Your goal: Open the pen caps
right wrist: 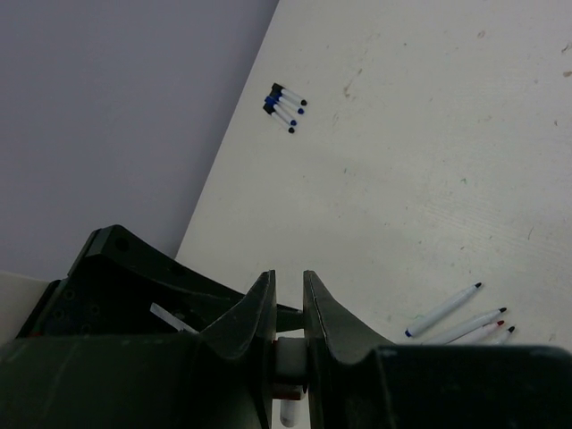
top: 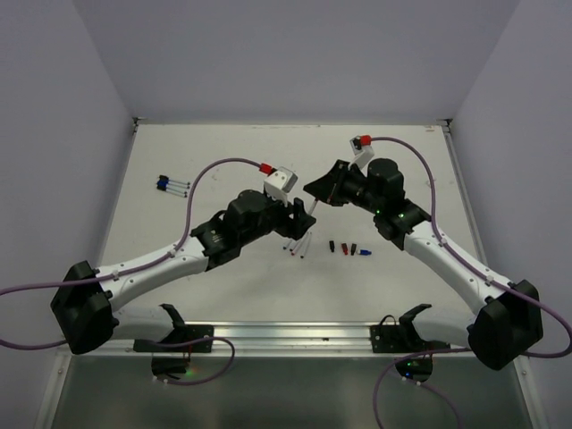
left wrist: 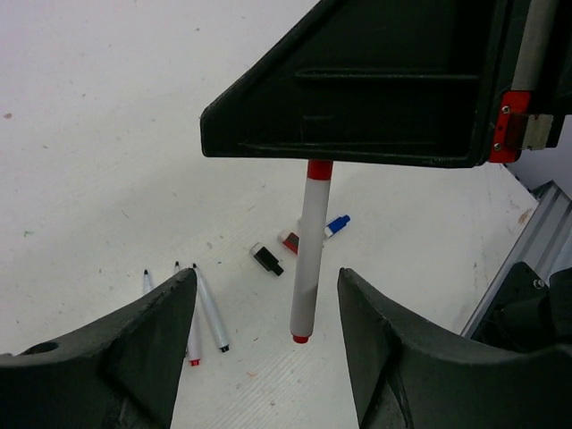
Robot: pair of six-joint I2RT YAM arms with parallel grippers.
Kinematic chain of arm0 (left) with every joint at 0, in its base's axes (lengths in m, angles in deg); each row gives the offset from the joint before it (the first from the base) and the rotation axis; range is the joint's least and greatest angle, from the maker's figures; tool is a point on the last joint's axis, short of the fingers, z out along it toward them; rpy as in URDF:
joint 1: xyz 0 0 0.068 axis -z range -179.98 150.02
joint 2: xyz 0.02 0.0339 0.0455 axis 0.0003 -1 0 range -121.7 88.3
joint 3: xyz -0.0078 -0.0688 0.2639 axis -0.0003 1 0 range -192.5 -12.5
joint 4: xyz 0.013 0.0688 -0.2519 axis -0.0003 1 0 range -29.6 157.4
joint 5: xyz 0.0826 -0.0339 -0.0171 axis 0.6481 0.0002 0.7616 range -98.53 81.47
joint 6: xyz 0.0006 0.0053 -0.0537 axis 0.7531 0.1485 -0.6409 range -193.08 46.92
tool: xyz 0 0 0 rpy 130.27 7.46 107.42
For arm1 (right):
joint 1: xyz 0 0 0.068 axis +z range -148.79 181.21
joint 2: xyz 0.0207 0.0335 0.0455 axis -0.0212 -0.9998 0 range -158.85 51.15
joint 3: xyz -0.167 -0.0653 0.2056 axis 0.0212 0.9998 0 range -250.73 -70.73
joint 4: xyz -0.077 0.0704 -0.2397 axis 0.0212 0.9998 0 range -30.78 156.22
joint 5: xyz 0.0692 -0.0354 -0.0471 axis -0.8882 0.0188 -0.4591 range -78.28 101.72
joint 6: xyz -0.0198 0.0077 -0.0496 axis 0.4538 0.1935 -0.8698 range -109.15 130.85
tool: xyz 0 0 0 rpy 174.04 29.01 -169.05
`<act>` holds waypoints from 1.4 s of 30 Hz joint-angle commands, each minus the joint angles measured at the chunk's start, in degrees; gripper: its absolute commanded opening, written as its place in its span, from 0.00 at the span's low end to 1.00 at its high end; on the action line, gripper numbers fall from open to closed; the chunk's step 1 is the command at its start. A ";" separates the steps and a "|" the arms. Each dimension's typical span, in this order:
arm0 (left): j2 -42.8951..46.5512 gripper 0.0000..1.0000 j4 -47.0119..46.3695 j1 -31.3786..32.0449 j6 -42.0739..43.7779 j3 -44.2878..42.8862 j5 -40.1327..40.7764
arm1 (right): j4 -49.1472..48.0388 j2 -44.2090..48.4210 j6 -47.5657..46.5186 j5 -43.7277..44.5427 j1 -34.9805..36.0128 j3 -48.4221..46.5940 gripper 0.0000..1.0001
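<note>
Pen caps (top: pixel 349 248) lie loose in a short row near the middle of the desk (top: pixel 223 152), just right of several uncapped pens (top: pixel 297 243). My right gripper (right wrist: pixel 288 299) is clamped on the top of a red-ended pen (left wrist: pixel 308 259), which hangs nearly upright above the desk with its lower tip free. My left gripper (left wrist: pixel 265 290) stands spread wide, one finger on each side of that barrel, with a gap on both sides. A bundle of capped pens (top: pixel 172 185) sits near the desk's left edge, well apart from both arms.
</note>
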 commanded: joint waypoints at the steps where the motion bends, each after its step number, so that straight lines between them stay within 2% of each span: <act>1: -2.12 0.66 -3.02 0.26 0.46 -3.57 -0.35 | -1.87 1.34 2.07 -1.78 0.54 -0.77 0.00; 4: -3.88 0.60 -4.08 0.26 0.20 -5.15 -2.89 | -1.70 1.42 2.16 -1.69 0.72 -0.86 0.00; 6: -5.37 0.48 -4.17 0.26 0.11 -6.55 -5.09 | -1.96 1.42 2.34 -1.86 0.80 -0.78 0.00; 7: -5.64 0.37 -4.69 0.17 -0.06 -6.73 -6.14 | -2.13 1.51 2.34 -1.95 0.80 -0.60 0.00; 8: -6.34 0.20 -5.57 0.17 -0.15 -6.91 -8.33 | -3.18 1.69 2.43 -1.95 0.80 -0.34 0.00; 10: -6.69 0.05 -6.80 0.00 -0.33 -7.00 -12.46 | -3.98 1.95 2.52 -1.16 0.80 0.71 0.00; 11: -6.17 0.00 -9.94 -0.26 -1.46 -5.61 -17.70 | -5.98 2.30 2.86 -1.86 0.80 2.11 0.00; 14: -3.55 0.00 -20.21 -2.11 -6.02 -0.26 -28.61 | -16.79 3.00 4.27 -4.31 0.37 6.41 0.00; 16: -1.96 0.00 -23.14 -3.95 -7.70 1.43 -32.68 | -23.10 2.66 5.93 -6.51 -0.16 7.57 0.00; 20: 1.91 0.00 -37.64 -7.47 -16.64 7.06 -47.59 | -36.13 0.90 11.30 -14.06 -2.88 10.56 0.00; 25: 4.11 0.00 -46.25 -10.63 -24.83 11.01 -50.98 | -47.55 -1.83 15.95 -22.60 -3.59 10.39 0.00; 27: 5.34 0.00 -41.38 -11.42 -22.58 10.50 -48.36 | -47.58 -1.65 15.70 -23.30 -3.59 9.95 0.00; 28: 6.82 0.00 -32.65 -11.43 -18.56 9.54 -41.99 | -43.23 -1.13 13.96 -21.22 -3.59 9.77 0.00; 30: 8.94 0.00 -23.46 -10.99 -15.72 8.39 -31.44 | -35.23 1.24 9.13 -16.13 -3.50 8.98 0.00; 31: 11.47 0.00 -13.32 -10.56 -13.97 6.90 -15.46 | -24.48 3.86 4.67 -6.79 -2.81 8.46 0.00; 32: 12.54 0.00 -8.79 -9.42 -12.91 5.93 -5.73 | -19.41 4.75 2.54 -2.35 -2.19 6.63 0.00; 33: 12.90 0.00 -5.09 -4.01 -11.42 4.62 4.55 | -14.14 5.46 -0.09 4.05 -0.97 5.04 0.00; 34: 12.29 0.00 1.91 0.22 -9.49 0.95 13.79 | -3.65 5.47 -3.25 14.38 1.39 3.20 0.00; 35: 8.11 0.00 7.55 4.00 -9.99 -1.87 29.46 | -0.15 4.77 -3.81 18.23 2.20 -0.21 0.00; 36: 4.68 0.00 13.44 8.91 -11.91 -5.38 35.27 | 2.84 3.89 -4.07 22.53 2.91 -1.90 0.00; 37: -2.49 0.00 24.02 9.83 -14.89 -12.29 40.29 | 9.49 2.41 -4.77 26.40 4.74 -3.57 0.00; 38: -5.26 0.00 26.83 10.36 -15.01 -14.71 42.60 | 10.77 1.43 -5.82 32.18 5.72 -6.02 0.00; 40: -8.79 0.00 26.78 15.10 -12.22 -17.10 45.09 | 14.29 0.37 -6.62 35.48 6.95 -7.63 0.00; 42: -8.46 0.00 22.66 17.13 -9.57 -14.49 40.80 | 14.56 -0.16 -6.45 37.33 6.96 -7.28 0.00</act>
